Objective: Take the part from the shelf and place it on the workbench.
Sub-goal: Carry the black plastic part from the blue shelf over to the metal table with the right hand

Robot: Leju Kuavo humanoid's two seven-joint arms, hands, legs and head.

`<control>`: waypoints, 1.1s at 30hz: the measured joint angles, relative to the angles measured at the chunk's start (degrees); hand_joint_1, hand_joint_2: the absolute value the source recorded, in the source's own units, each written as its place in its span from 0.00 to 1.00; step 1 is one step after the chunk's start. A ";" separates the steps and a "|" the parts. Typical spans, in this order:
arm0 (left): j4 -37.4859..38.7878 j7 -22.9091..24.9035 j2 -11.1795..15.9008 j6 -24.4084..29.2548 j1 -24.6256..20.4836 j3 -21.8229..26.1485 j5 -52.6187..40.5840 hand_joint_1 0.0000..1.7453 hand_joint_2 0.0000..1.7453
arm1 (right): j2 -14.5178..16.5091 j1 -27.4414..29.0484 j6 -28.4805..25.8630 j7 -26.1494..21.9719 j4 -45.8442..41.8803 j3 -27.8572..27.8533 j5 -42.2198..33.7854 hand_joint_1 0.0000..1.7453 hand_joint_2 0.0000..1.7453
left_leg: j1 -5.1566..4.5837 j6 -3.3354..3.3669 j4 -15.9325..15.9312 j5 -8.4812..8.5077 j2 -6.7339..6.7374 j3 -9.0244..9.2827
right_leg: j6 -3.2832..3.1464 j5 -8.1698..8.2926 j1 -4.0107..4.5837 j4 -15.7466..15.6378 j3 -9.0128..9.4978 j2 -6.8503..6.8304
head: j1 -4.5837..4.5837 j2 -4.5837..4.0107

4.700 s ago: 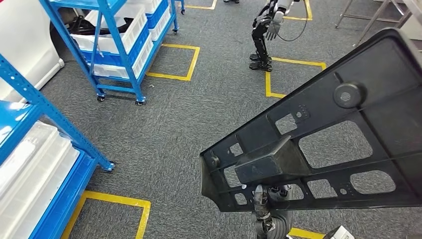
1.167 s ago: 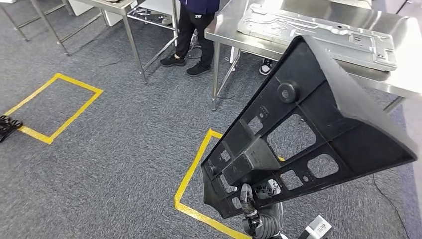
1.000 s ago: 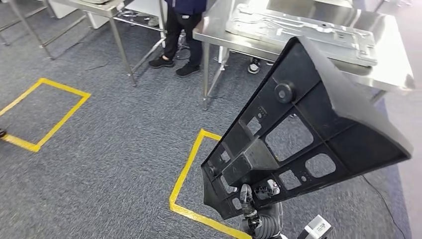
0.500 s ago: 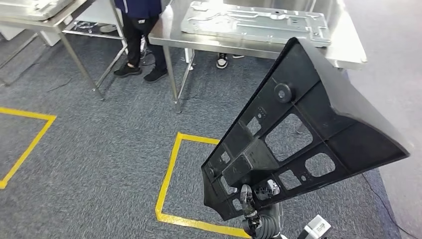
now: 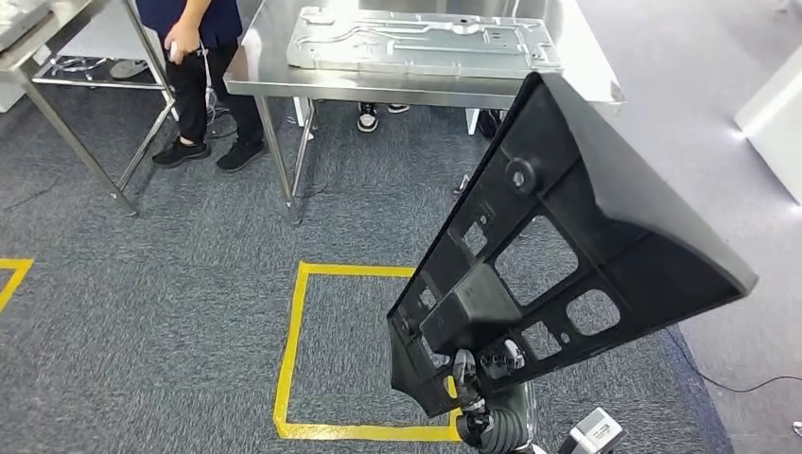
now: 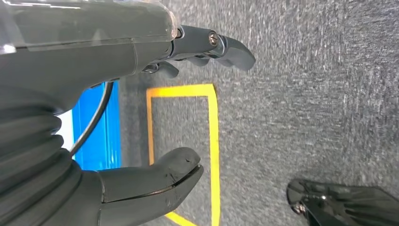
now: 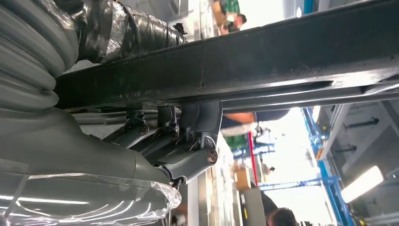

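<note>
Floor: grey carpet [image 5: 142, 303] with a yellow tape rectangle [image 5: 287, 350] marked just in front of the robot.
Workbench: stainless steel table [image 5: 586, 66] stood beyond the tape rectangle; a second steel table [image 5: 24, 43] was at the far left.
Part: large black plastic panel [image 5: 605, 236], ribbed and pierced with cut-outs, was held up off the floor, tilted, its upper corner overlapping the workbench's near edge in the head view. It was not on the workbench.
Metal panel: a flat silver stamped sheet [image 5: 416, 43] lay on the workbench top.
Person: stood between the tables in dark trousers and black shoes [image 5: 203, 85].
Right hand: right hand [image 7: 174, 141] gripped the part's lower edge, fingers [image 7: 193, 122] curled around a black rib from beneath.
Left hand: left hand [image 6: 141, 117] hung over the carpet, thumb and fingers spread apart, nothing in it.
</note>
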 joint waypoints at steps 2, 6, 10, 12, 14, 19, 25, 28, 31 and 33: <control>0.00 0.05 0.02 0.00 0.18 0.00 -0.13 0.00 1.00 | -0.05 -0.11 -0.48 0.14 0.23 0.27 0.83 1.00 1.00 | -0.09 -0.01 0.00 -0.46 0.70 0.46 | 0.16 -0.03 -0.16 3.81 -2.44 -0.50 | 0.01 0.00; 0.02 0.16 -0.04 0.00 0.04 0.00 -0.19 0.00 1.00 | -0.26 -0.40 -1.32 0.61 0.45 0.73 1.78 1.00 1.00 | -0.13 -0.48 -0.13 -1.75 1.41 2.33 | -0.95 6.83 0.27 -7.69 2.91 -0.91 | 0.01 0.00; 0.04 0.28 -0.14 0.00 -0.21 0.00 -0.21 0.00 1.00 | -0.48 -0.75 -2.24 0.82 0.61 1.21 2.20 1.00 1.00 | -0.26 -1.74 -1.14 -2.68 1.99 3.47 | -2.26 5.92 0.89 -11.90 5.24 -1.07 | -0.01 0.00; 0.04 0.35 -0.09 0.01 -0.32 0.00 -0.21 0.00 1.00 | -0.54 -0.79 -2.59 0.88 0.65 1.35 2.24 1.00 1.00 | -0.39 -2.24 -0.21 -3.28 2.04 3.86 | -2.82 5.67 0.52 -13.29 6.88 -0.85 | -0.03 0.01; 0.04 0.40 -0.04 -0.01 -0.38 0.00 -0.21 0.00 1.00 | -0.58 -0.97 -2.79 0.98 0.75 1.58 2.33 1.00 1.00 | -0.32 -2.53 5.71 -5.13 1.83 0.77 | -3.33 5.09 0.20 -14.36 8.77 -0.88 | -0.04 0.00; 0.04 0.64 0.04 0.00 0.23 0.00 -0.21 0.00 1.00 | -0.64 -1.21 -3.47 1.17 1.16 1.82 2.38 1.00 1.00 | -0.23 -3.02 12.73 -1.12 1.78 -8.37 | -3.38 1.57 0.20 -14.50 13.21 -0.29 | -0.06 0.01; 0.09 0.73 0.18 0.02 0.08 0.04 -0.22 0.00 1.00 | -0.88 -1.57 -4.12 1.75 1.41 2.25 2.69 1.00 1.00 | -0.65 -1.08 1.93 2.95 1.69 -4.91 | -1.47 -1.41 0.48 -14.38 16.17 0.02 | -0.16 0.01; 0.09 0.84 0.13 0.02 0.18 0.04 -0.27 0.00 1.00 | -1.08 -1.68 -4.82 1.93 1.42 2.32 3.11 1.00 1.00 | -0.29 -0.10 0.42 2.14 1.64 -2.68 | -0.62 0.06 0.32 -8.42 13.23 -0.24 | -0.13 0.01; 0.09 0.87 0.15 0.02 0.22 0.04 -0.43 0.00 1.00 | -1.21 -1.72 -5.45 2.16 1.57 2.41 3.32 1.00 1.00 | -0.24 0.16 -0.96 0.93 1.57 0.22 | -0.20 -3.34 0.04 0.65 5.36 -0.47 | -0.13 0.01; 0.09 0.87 0.15 -0.01 0.22 0.05 -0.47 0.00 1.00 | -1.31 -1.77 -5.63 2.60 1.69 2.48 3.17 1.00 1.00 | -0.23 0.03 -1.36 -0.33 1.50 2.41 | -0.01 -5.71 -0.08 1.36 1.94 -0.51 | -0.12 0.01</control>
